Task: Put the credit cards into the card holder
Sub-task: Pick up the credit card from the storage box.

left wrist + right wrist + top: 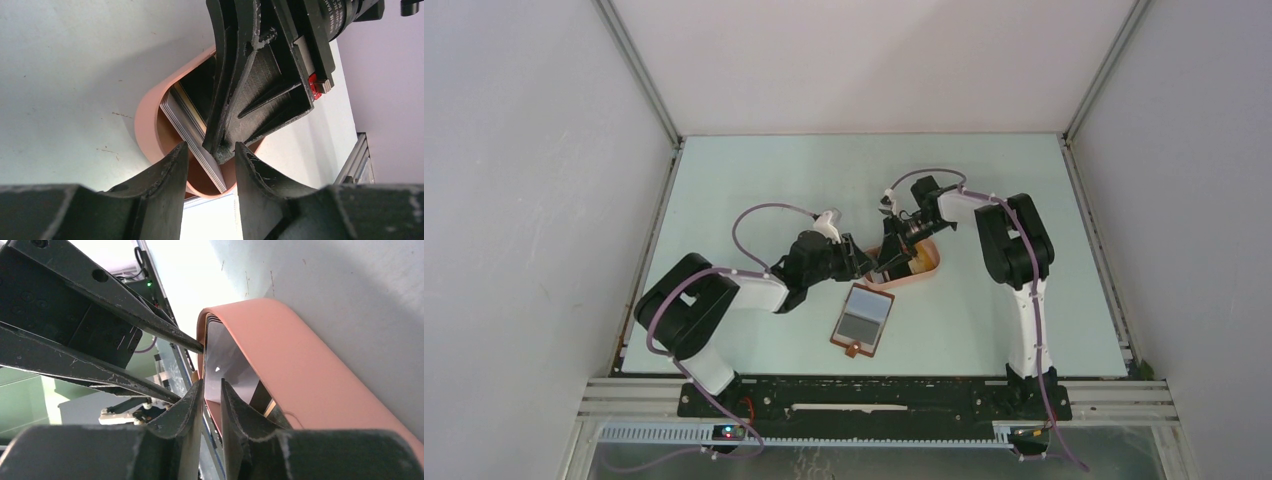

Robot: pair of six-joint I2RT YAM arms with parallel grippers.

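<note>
Credit cards (192, 132) lean together on edge as a stack inside the pink tray (146, 131). None is yet in the card holder (862, 318), which lies open and flat on the table (754, 180) just beside the tray, on the side toward the arm bases. Both claws crowd that same end of the tray. The right gripper (211, 386) dips into the tray with its fingers drawn almost together, only a slit between them, right at the edge of the dark glossy card. Whether that edge sits inside the slit or just behind it, I cannot tell. The left gripper (211, 149) is partly open at the tray's rim, straddling the end of the stack and the right claw's tip.

Risks, as I judge them: the claws are close enough to knock together. The tray looks light and may skid or tip if a finger drags its rim. Tightly stacked cards may also come up two at once, or slip from a shallow pinch before reaching the holder.
</note>
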